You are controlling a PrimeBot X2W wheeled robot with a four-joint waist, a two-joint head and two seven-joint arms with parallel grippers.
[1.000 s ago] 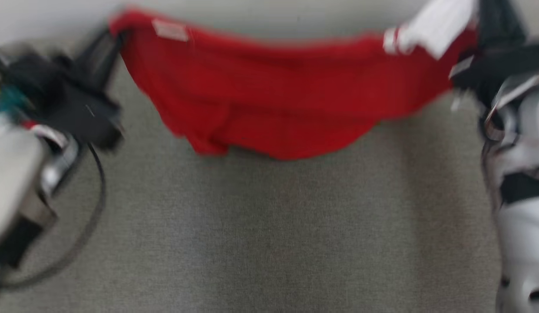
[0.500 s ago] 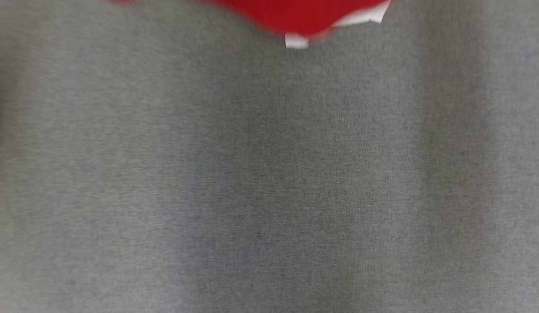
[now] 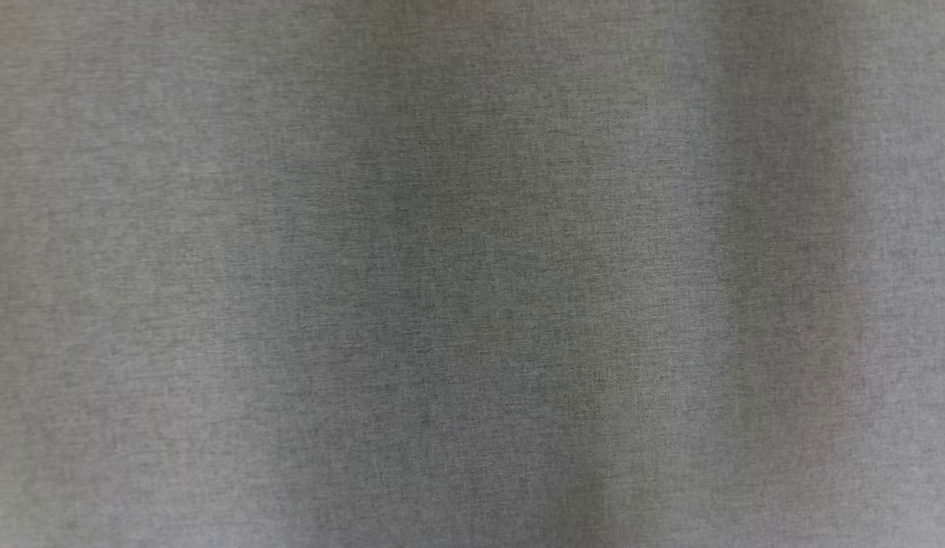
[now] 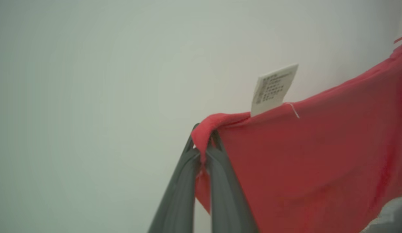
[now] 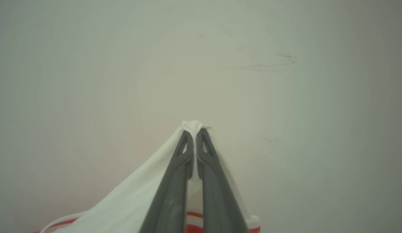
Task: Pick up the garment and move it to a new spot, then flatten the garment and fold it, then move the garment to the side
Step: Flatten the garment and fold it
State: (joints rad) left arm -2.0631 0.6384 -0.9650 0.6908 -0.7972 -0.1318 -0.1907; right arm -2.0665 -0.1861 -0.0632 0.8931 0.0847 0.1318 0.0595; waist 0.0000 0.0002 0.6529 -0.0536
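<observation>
In the left wrist view the red garment [image 4: 311, 155] hangs in the air, stretched away to the right, with a white care label [image 4: 273, 87] standing up from its top edge. My left gripper [image 4: 204, 142] is shut on the garment's rolled red corner. In the right wrist view my right gripper [image 5: 194, 132] is shut on a white part of the garment [image 5: 136, 200], which drapes down to the lower left; a red-and-white striped edge [image 5: 197, 215] shows between the fingers at the bottom.
The head view looks down on a grey woven cloth surface [image 3: 472, 274]. A plain pale wall [image 5: 285, 81] with a few faint scuffs stands behind both grippers.
The head view has swung down. The garment and both arms slid up and out of its picture, leaving the grey surface.
</observation>
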